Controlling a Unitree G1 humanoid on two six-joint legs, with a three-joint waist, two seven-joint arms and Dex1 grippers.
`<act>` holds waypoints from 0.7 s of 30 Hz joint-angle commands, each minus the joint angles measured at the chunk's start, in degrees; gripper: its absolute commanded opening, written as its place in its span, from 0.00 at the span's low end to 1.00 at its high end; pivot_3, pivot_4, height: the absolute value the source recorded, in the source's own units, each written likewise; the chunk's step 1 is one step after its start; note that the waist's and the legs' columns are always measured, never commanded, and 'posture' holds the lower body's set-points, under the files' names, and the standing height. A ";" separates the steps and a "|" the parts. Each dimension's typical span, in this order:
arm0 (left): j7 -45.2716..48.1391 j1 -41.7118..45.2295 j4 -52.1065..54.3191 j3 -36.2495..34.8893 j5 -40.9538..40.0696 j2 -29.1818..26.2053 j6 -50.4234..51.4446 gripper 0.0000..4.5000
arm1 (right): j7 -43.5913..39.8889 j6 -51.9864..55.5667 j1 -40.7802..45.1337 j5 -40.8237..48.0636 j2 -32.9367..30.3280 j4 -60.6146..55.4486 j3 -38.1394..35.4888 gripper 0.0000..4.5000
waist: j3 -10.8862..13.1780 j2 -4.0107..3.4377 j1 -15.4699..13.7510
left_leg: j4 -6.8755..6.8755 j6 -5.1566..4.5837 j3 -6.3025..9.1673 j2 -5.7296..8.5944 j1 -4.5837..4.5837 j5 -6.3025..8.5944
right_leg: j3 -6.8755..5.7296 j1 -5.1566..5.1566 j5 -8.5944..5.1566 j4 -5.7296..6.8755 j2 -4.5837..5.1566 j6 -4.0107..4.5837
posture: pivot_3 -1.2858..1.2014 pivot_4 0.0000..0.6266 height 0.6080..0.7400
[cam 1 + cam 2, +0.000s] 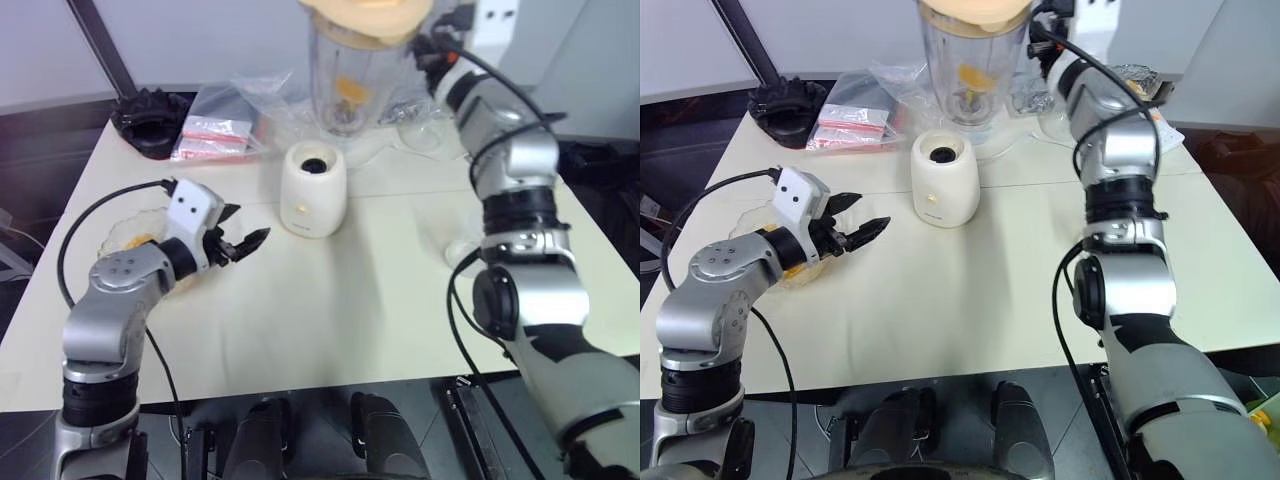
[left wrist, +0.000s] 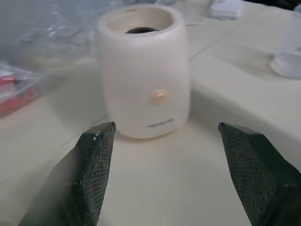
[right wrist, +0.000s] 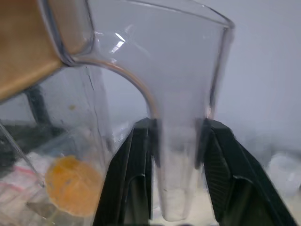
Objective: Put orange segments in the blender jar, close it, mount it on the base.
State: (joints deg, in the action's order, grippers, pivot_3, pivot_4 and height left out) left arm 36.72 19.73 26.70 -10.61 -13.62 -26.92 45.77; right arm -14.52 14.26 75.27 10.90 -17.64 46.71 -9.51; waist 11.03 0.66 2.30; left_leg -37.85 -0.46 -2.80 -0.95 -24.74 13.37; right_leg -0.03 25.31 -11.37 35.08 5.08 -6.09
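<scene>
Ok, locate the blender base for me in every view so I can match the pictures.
Left eye: the base stands mid-table, below the lifted blender jar.
Right eye: same spot, right of the left gripper.
Left wrist: straight ahead.
Right wrist: not seen.
Shared landmark: the base's dark top socket.

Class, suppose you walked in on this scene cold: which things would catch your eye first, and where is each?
First, the blender jar, lidded with orange segments inside, held up off the table by its handle in the right gripper at the back. Below it stands the cream base mid-table, with the open left gripper pointing at it.
</scene>
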 commanded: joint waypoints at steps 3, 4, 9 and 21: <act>-3.48 -0.76 2.11 -1.69 -1.93 0.08 -2.08 0.81 | -0.85 -5.16 4.72 -0.38 1.30 4.64 -0.44 0.20 | 0.00 0.00 0.00 | 0.00 0.00 0.01 0.01 -0.04 0.00 | -0.01 0.01 0.00 -0.01 0.02 0.00 | 0.52 0.24 1.00; -3.49 -1.05 2.45 -1.61 -2.46 -0.20 -1.64 0.81 | -0.95 -4.99 4.76 -0.28 1.70 4.89 -0.46 0.20 | 0.00 0.00 0.07 | 0.00 0.00 0.01 0.01 -0.04 0.00 | -0.01 0.01 0.00 0.00 0.02 0.00 | 0.52 0.24 1.00; -3.40 -2.12 3.58 -1.24 -4.59 -1.67 -0.77 0.81 | -1.49 -2.86 4.07 -0.51 3.05 4.72 0.15 0.20 | 0.00 0.00 0.19 | -0.03 0.03 0.04 -0.01 -0.03 -0.01 | -0.02 0.03 0.00 0.04 -0.01 0.01 | 0.52 0.24 1.00; -6.28 -2.86 4.52 -0.19 -7.16 -2.32 -0.04 0.81 | -3.94 5.51 -1.40 -2.60 4.41 -3.39 4.85 0.20 | -0.04 0.04 0.22 | -0.04 0.08 0.04 -0.02 0.11 -0.05 | -0.01 -0.06 -0.04 0.10 -0.02 0.09 | 0.52 0.24 1.00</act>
State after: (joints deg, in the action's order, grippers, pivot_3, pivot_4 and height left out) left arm 30.85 16.87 29.36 -10.30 -20.17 -28.61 46.08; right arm -18.26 19.11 73.84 8.51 -13.74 45.85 -5.16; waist 11.00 0.70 2.52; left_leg -37.89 -0.38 -2.77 -0.97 -24.59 13.33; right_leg -0.05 25.21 -11.45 35.18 5.06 -5.94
